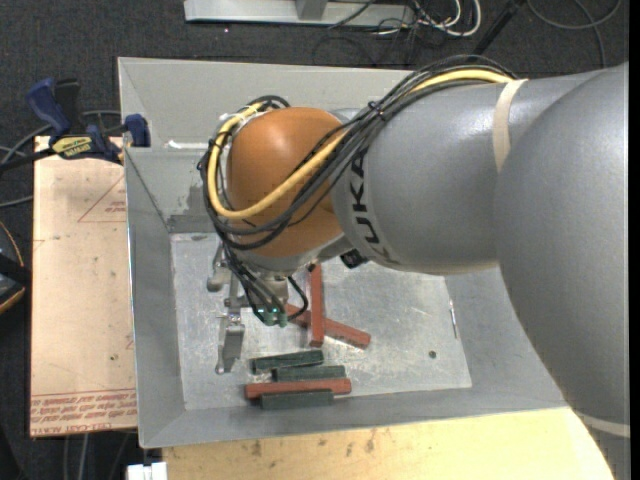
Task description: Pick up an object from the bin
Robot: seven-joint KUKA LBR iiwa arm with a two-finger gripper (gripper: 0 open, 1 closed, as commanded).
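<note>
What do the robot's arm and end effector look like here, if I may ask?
The arm is thick, rounded and silver-grey, with black lettering partly showing. An orange dome cover caps the wrist, with yellow and black cables looped over it. The end effector beneath is slim grey metal.

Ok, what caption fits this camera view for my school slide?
Robot gripper low in grey bin, beside red and green bars.

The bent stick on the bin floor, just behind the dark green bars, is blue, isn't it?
Not blue. The bent stick is reddish-brown. The camera view shows it lying on the floor of the bin, just behind the dark green bars, as you said.
</note>
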